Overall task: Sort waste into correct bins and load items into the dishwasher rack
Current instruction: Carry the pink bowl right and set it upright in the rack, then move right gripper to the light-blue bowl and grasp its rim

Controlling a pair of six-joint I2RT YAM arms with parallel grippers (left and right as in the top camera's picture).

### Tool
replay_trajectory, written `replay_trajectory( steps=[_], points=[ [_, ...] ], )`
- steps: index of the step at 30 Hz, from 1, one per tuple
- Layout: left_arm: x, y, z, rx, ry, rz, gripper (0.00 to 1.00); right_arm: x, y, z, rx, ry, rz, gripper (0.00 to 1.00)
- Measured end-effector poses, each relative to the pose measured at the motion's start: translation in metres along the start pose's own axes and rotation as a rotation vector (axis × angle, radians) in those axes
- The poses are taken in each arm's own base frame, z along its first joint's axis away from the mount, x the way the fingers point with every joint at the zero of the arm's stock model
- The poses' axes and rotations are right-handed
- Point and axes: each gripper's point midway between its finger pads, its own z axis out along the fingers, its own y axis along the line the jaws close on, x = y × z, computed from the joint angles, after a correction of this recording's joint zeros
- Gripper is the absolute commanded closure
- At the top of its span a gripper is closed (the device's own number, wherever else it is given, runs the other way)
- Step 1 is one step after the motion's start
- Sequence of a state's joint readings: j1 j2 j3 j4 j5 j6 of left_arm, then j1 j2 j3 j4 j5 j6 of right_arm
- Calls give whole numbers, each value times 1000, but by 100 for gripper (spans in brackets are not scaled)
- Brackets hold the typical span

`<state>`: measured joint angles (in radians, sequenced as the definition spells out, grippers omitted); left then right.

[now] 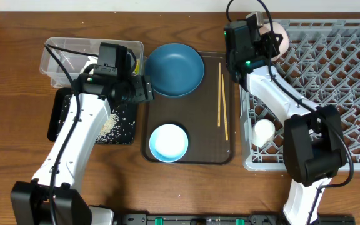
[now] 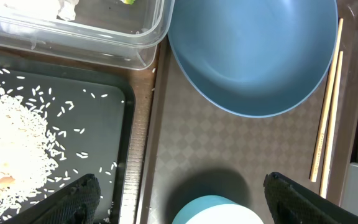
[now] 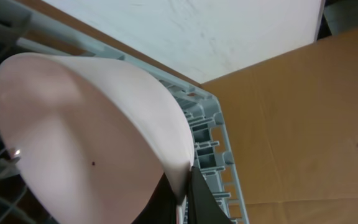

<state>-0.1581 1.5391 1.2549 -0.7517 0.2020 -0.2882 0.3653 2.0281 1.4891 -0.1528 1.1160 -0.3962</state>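
Observation:
My left gripper [image 1: 145, 88] [image 2: 182, 182] is open and empty, hovering above the left edge of the brown serving tray. The blue plate [image 1: 177, 69] [image 2: 253, 50] and the chopsticks [image 1: 220, 100] [image 2: 327, 106] lie on the same tray. My right gripper [image 1: 262, 32] [image 3: 184, 186] is shut on the rim of a pale pinkish bowl [image 1: 279, 34] [image 3: 86, 137], held tilted at the far left corner of the grey rack [image 1: 330, 75] [image 3: 211, 138]. A white cup [image 1: 264, 131] sits in the rack.
The clear tub [image 1: 58, 53] [image 2: 104, 31] holds tissue [image 2: 67, 6] and a yellow-green wrapper [image 2: 128, 2]. The black tray [image 1: 60, 112] [image 2: 98, 118] carries loose rice [image 1: 111, 127] [image 2: 11, 143]. The brown serving tray [image 1: 205, 147] [image 2: 229, 143] lies between the black tray and the rack.

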Motion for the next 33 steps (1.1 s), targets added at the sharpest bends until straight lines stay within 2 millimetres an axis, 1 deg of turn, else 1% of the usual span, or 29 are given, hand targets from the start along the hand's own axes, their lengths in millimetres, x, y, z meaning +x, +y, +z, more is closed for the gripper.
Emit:
replay_trajectory(
  steps=[2,4,7,10,14,16,20,21,22,25,28,31,33],
  points=[
    [0,0,0,0,0,0,13,-2,5,-4,-18,-12,-8,60],
    [0,0,0,0,0,0,13,-6,11,-10,-34,-27,-22,53],
    [0,0,0,0,0,0,13,-9,16,-15,-49,-40,-26,46],
    [0,0,0,0,0,0,13,-13,20,-19,-61,-56,-20,43],
    [0,0,0,0,0,0,13,-15,21,-19,-64,-64,13,40],
    [0,0,0,0,0,0,13,-15,22,-18,-71,-65,33,36],
    [0,0,0,0,0,0,13,-16,27,-20,-108,-71,78,13],
    [0,0,0,0,0,0,13,-16,28,-22,-126,-73,82,5],
    [0,0,0,0,0,0,13,-17,29,-24,-148,-76,95,1],
    [0,0,0,0,0,0,13,-22,27,-36,-223,-96,131,1],
    [0,0,0,0,0,0,13,-31,17,-53,-323,-122,202,1],
    [0,0,0,1,1,0,13,-35,7,-73,-450,-139,264,1],
    [0,0,0,0,0,0,13,-32,5,-90,-562,-134,284,1]
  ],
)
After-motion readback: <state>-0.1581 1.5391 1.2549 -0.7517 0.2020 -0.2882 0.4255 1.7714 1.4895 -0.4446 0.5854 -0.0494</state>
